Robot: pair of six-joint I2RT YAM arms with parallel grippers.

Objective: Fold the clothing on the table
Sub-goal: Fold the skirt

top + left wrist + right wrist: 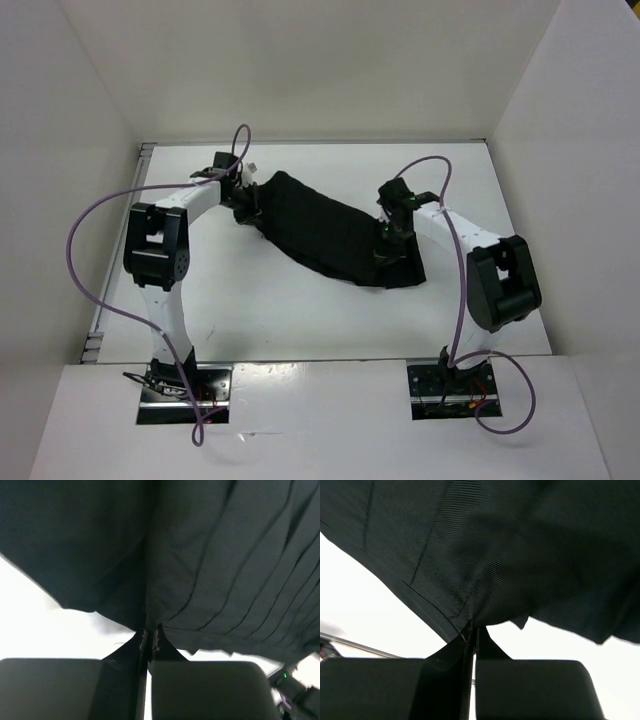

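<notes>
Pinching opposite clothing point(330, 232) ends: left claw point(248, 206), right claw point(388, 244).

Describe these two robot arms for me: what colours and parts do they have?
Both arms are white tubes with bulky black joint housings: left arm, right arm. A loose purple cable loops along each. The fingers are flat, black, blocky pads.

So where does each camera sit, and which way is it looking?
Top: above, behind the bases, facing down at the table; left arm, right arm and clothing show.
Left wrist: on that arm, facing along the left gripper, shut on the clothing.
Right wrist: likewise, right gripper shut on the clothing.
Shared: all see the clothing.
</notes>
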